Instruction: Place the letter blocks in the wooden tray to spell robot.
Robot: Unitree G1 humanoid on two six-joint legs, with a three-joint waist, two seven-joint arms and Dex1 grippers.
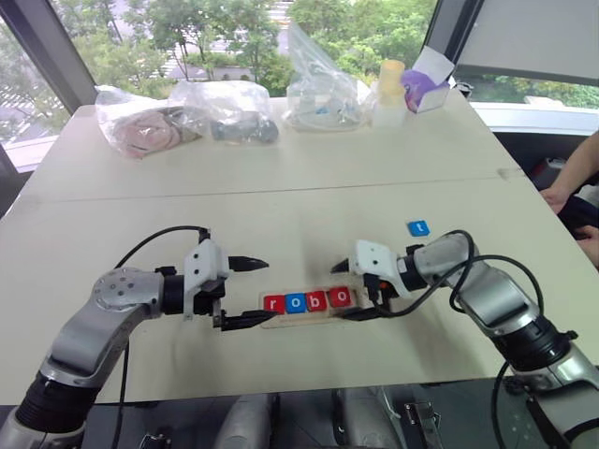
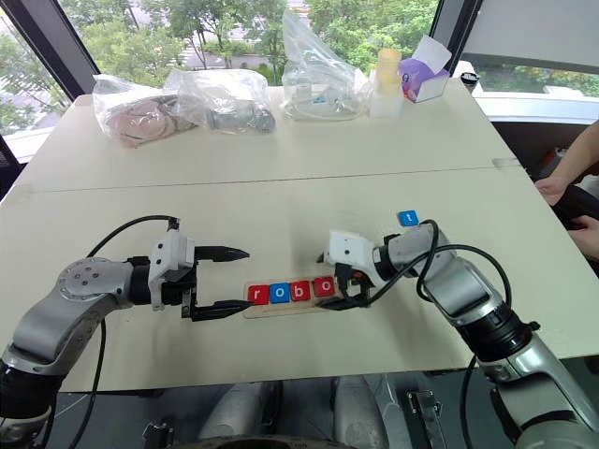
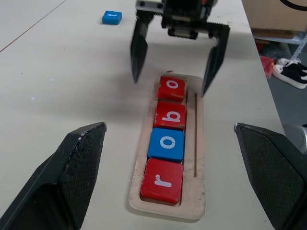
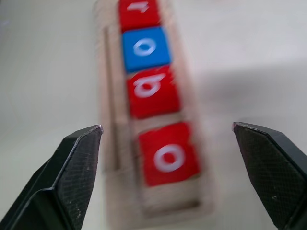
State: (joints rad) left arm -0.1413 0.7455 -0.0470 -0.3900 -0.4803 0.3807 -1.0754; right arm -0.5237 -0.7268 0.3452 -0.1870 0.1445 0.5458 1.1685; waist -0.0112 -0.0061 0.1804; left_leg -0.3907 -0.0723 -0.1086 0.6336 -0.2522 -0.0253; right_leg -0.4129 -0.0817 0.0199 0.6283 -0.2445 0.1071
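The wooden tray [image 1: 309, 318] lies on the pale table [image 1: 281, 201], near its front edge, between the two grippers. Four letter blocks sit in its slot in a row: a red "r" block [image 3: 162, 180] at the robot's left end, then a blue "o" block [image 3: 166, 143], a red "b" block [image 3: 171, 115] and a red "o" block [image 3: 172, 88]. The last red block sits slightly askew in the slot, and a stretch of bare slot shows beyond it at the tray's right end. The fifth tile, a blue "t" block [image 1: 418, 227], lies flat on the table beyond the right arm, well apart from the tray.

The left gripper [image 1: 245, 292] rests at the tray's left end with its two black fingers spread wide, one on each side of the end, gripping nothing. The right gripper [image 3: 175, 67] hangs over the tray's right end, its fingers also spread wide and straddling the red "o" block without touching it; it holds nothing.

At the far side of the table lie several clear plastic bags [image 1: 225, 112] with things inside, a yellowish bottle [image 1: 389, 92] and a purple box [image 1: 426, 89]. A person's arm [image 1: 571, 173] shows at the right edge.
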